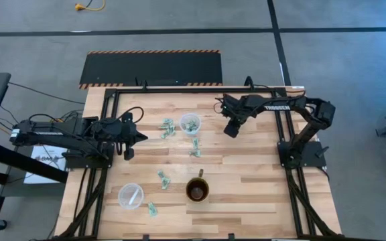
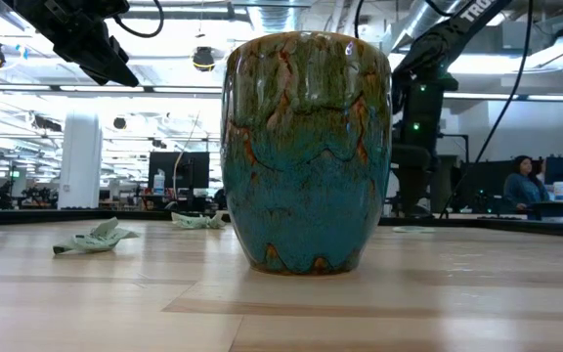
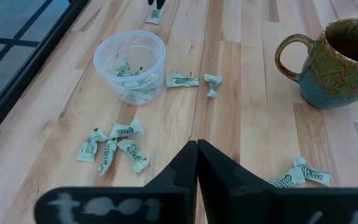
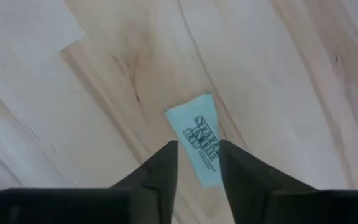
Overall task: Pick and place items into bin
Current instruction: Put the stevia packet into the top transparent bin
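Since table carries everything: mug near front, bin behind it holding few items, more items loose beside. Wrappers look light, soft, crumple easily; pinch twisted end. Left gripper fingers pressed together, empty. Right gripper fingers apart over pale blue packet, nothing clamped.

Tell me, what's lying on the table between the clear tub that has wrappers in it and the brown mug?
In the high view, two wrappers lie between the tub and the mug; otherwise it's bare wood.
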You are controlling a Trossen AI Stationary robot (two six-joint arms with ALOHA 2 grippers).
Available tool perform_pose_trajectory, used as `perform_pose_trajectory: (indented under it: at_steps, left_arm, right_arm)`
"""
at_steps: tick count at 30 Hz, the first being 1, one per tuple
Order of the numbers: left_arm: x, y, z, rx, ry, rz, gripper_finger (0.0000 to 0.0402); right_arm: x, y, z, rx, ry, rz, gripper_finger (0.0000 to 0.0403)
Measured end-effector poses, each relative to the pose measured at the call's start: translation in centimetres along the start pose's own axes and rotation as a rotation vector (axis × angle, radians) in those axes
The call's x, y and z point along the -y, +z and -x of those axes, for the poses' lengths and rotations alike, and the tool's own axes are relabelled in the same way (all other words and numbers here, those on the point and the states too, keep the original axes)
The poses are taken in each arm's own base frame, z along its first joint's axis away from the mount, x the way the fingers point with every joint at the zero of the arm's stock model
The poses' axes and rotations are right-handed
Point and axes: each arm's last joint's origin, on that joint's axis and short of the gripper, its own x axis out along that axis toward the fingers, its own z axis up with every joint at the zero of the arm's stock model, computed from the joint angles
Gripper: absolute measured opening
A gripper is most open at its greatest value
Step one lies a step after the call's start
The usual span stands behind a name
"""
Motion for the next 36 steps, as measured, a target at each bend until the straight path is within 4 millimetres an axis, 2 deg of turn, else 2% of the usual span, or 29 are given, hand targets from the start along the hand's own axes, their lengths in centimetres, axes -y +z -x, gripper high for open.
perform_pose_trajectory:
  at_steps: [9, 16, 21, 27, 31, 36]
  left_arm:
    - [0.0, 0.0, 0.0, 0.0, 0.0, 0.0, 0.0]
    - [0.0, 0.0, 0.0, 0.0, 0.0, 0.0, 0.0]
    - [0.0, 0.0, 0.0, 0.0, 0.0, 0.0, 0.0]
    - [0.0, 0.0, 0.0, 0.001, 0.0, 0.0, 0.0]
    - [0.0, 0.0, 0.0, 0.001, 0.0, 0.0, 0.0]
    - [0.0, 0.0, 0.0, 0.0, 0.0, 0.0, 0.0]
  right_arm:
    - [0.3, 0.2, -0.6, 0.002, -0.002, -0.019, 0.021]
    - [0.3, 0.1, -2.8, -0.082, -0.011, 0.019, 0.0229]
    - [0.2, 0.2, -3.5, -0.112, -0.017, 0.059, 0.0221]
    - [0.1, 0.2, -3.5, -0.103, -0.014, 0.076, 0.0197]
    - [0.1, 0.2, -3.5, -0.099, 0.007, 0.074, 0.0163]
    - [0.0, 0.2, -3.5, -0.097, 0.033, 0.072, 0.01]
